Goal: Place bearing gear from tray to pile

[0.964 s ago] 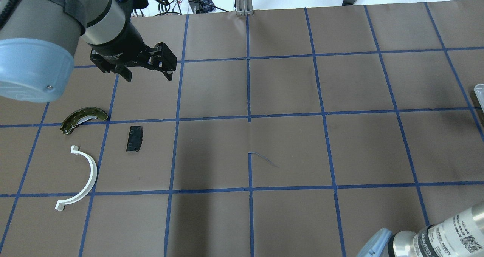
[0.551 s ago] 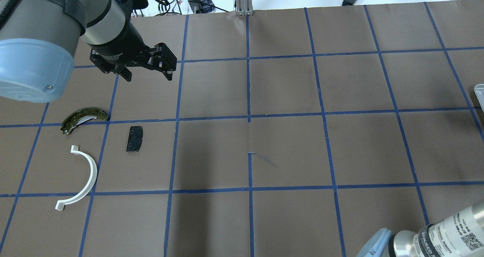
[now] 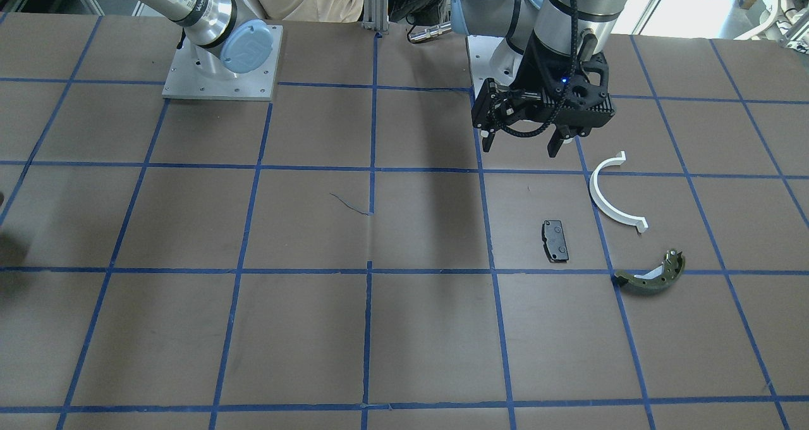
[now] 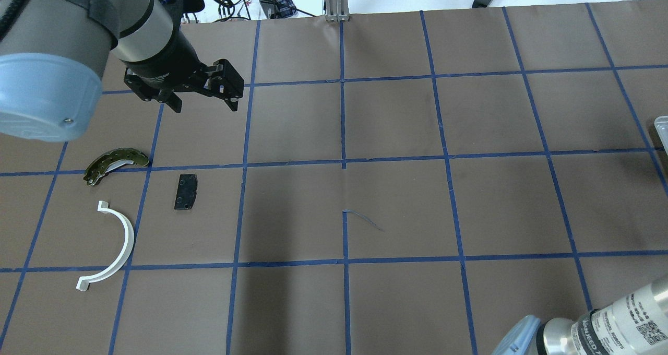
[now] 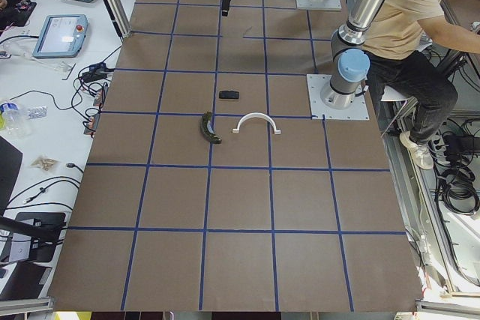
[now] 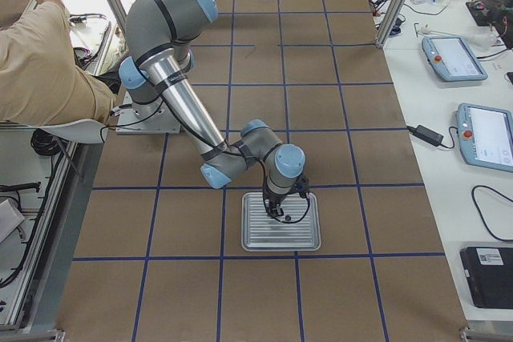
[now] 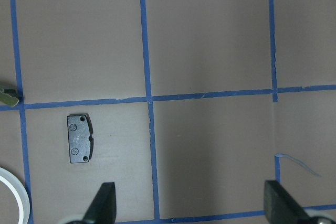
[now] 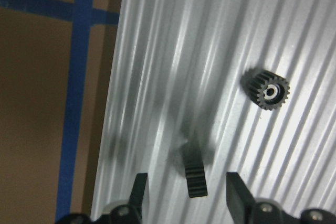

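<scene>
In the right wrist view my right gripper [image 8: 187, 195] is open low over the ribbed metal tray [image 8: 157, 51]. A thin black gear [image 8: 195, 171] stands on edge between its fingers. A small black toothed gear with a pale bearing centre [image 8: 266, 92] lies apart, up and to the right. The pile lies on the table's left side: a black pad [image 4: 186, 191], a white half-ring [image 4: 117, 245] and an olive brake shoe [image 4: 115, 163]. My left gripper [image 4: 203, 104] is open and empty, hanging above the table beyond the pad [image 7: 79, 138].
The tray [image 6: 300, 238] sits at the table's right end, with my right arm bent down over it. Only a corner of it [image 4: 661, 122] shows in the overhead view. A seated person [image 6: 48, 62] is beside the robot base. Cables and tablets lie past the far edge.
</scene>
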Robot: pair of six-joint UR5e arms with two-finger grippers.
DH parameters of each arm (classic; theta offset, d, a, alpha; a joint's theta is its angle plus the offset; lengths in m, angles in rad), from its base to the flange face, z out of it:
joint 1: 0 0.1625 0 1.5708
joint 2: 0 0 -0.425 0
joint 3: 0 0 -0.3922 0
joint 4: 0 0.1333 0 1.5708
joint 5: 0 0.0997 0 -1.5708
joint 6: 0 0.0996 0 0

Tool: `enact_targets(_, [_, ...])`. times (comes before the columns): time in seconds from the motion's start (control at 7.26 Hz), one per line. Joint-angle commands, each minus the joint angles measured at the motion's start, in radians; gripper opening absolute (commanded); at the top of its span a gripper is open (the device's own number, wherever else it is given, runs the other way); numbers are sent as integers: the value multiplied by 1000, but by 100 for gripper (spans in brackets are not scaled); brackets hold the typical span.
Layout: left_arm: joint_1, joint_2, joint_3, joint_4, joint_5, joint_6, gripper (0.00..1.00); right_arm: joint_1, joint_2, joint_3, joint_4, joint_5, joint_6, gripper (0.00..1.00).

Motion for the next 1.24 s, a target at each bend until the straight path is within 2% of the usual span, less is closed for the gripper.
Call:
enact_targets(0.0, [0,0,0,1,1,0,100,0,1,-2,0,0,4,44])
enact_targets(0.41, [0,0,0,1,1,0,100,0,1,-1,0,0,4,5])
enact_targets(0.55, [0,0,0,1,1,0,100,0,1,-4,0,0,3,0])
enact_targets(0.83, [0,0,1,-1,1,0,100,0,-11,-8,9,-6,0,0])
enact_targets(0.96, [0,0,0,1,1,-1,100,2,-28,-11,21,-44,0,0])
enact_targets(1.1, [0,0,1,1,1,0,100,11,-69,-11,50,-37,1,0])
